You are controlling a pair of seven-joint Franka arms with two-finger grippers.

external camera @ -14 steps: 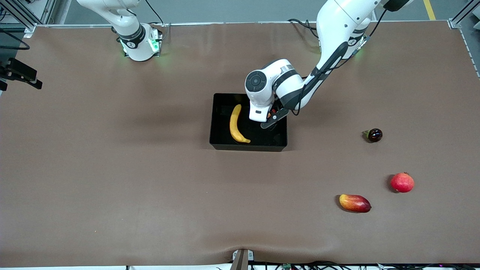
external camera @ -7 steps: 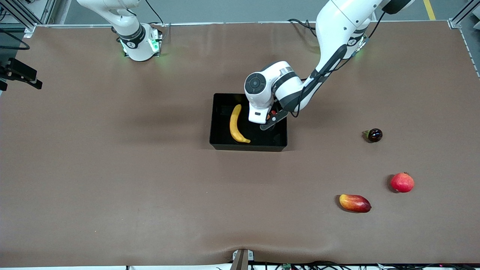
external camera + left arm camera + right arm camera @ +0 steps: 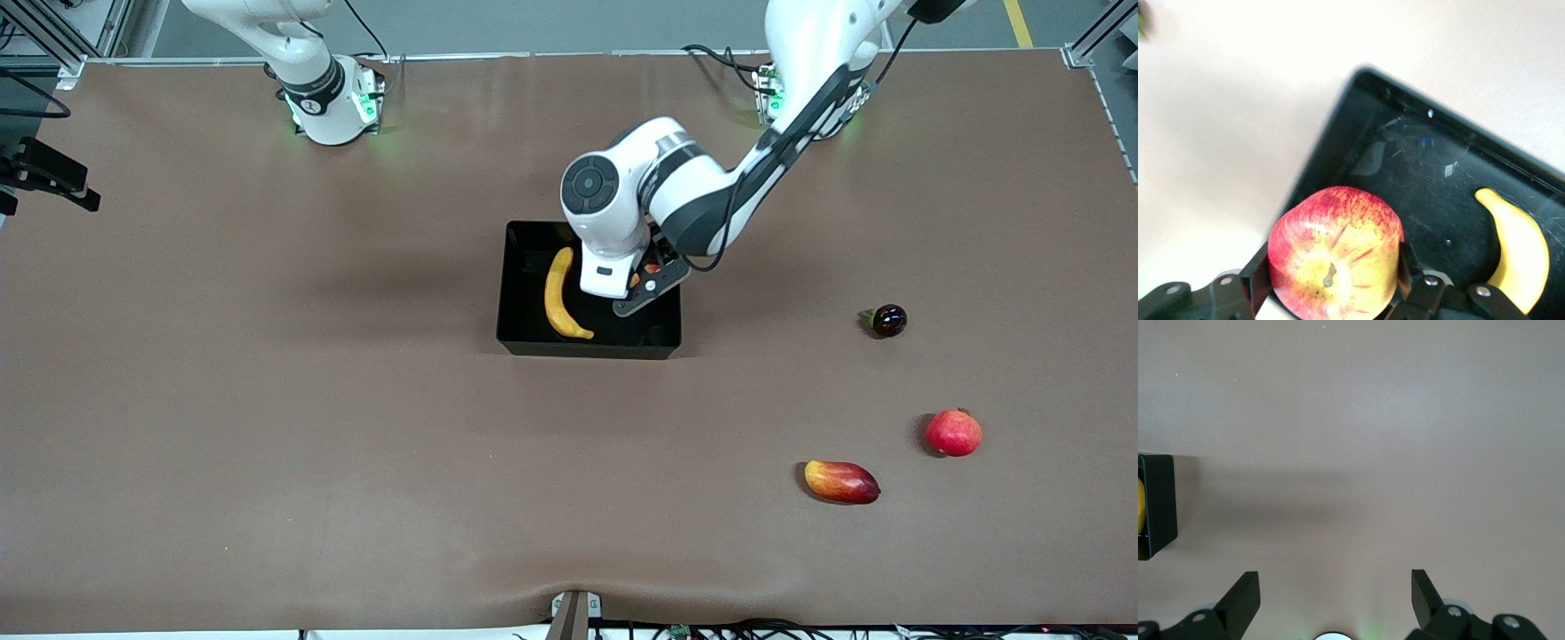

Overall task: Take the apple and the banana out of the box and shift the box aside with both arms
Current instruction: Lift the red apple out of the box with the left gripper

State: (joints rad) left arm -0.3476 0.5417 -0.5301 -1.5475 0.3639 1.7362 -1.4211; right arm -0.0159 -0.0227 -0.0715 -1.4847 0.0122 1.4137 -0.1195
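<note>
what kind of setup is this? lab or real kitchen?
Most likely a robot lab: two arms bolted along a table under a brown cover, aluminium framing at the corners, cables along the edge. Fruit props only: apple in the left tool, banana in a box.

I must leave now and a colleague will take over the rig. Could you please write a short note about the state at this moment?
Left gripper: shut on the apple, lifted over the box.
Right gripper: open, holding nothing, waiting over bare table toward the right arm's end.
Banana: lying in the box, untouched.
Box: at the middle of the table, not moved.
Done: apple grasped and raised.
Left: set the apple on the table outside the box, take out the banana, then move the box aside with both arms.
</note>
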